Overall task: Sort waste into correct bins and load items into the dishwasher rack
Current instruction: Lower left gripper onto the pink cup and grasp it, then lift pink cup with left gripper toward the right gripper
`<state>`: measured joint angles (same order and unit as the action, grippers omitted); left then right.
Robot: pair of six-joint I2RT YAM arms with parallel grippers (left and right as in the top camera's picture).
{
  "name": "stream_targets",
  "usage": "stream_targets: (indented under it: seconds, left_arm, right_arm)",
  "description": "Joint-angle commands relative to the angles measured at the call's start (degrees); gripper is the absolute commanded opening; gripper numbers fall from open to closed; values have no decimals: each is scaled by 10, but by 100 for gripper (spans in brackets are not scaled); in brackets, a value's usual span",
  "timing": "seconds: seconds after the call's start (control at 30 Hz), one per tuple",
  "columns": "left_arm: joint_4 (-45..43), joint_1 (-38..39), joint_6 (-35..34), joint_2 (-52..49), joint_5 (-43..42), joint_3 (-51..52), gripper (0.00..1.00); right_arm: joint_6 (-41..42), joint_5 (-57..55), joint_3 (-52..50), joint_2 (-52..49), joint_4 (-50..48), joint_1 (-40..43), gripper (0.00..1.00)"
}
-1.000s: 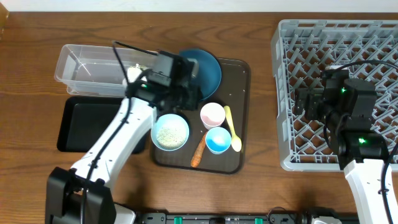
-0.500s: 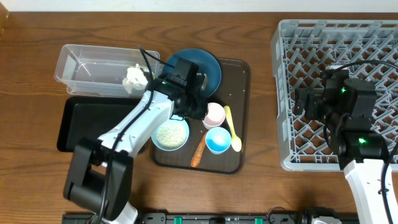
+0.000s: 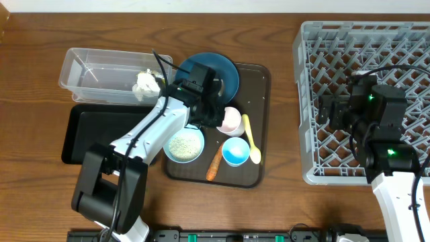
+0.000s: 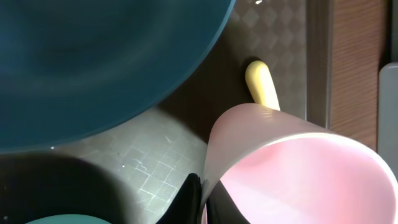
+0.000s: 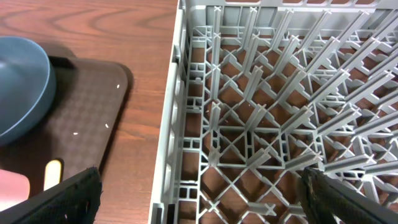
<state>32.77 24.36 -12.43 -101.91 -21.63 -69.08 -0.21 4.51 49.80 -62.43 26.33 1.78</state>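
Right up close in the left wrist view, the left gripper (image 4: 200, 202) is pinched shut on the pink cup (image 4: 298, 174) wall, fingertips mostly cropped. Behind it only the pale yellow spoon (image 4: 262, 84) handle end peeks out, on the brown tray (image 4: 161, 162). Farther off, the right gripper (image 5: 200, 186) hangs wide open over the dishwasher rack (image 5: 261, 112).
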Motion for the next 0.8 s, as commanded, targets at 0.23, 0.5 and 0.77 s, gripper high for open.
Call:
stream_targets:
  seconds: [0.23,0.5,0.77]
  left_arm:
    - [-101,-99,-100,45,-176,-29,6]
    - [-290,-165,-261,22,-387,-29,7]
    - [-335,-151,-263,20,-459,-29,8]
  right_arm:
    - [-2,67,13,-37,-93,-7,99]
    - [-24,470,13,-143,-235,-7,99]
    - [-24,749,13,-218,-381,-7,99]
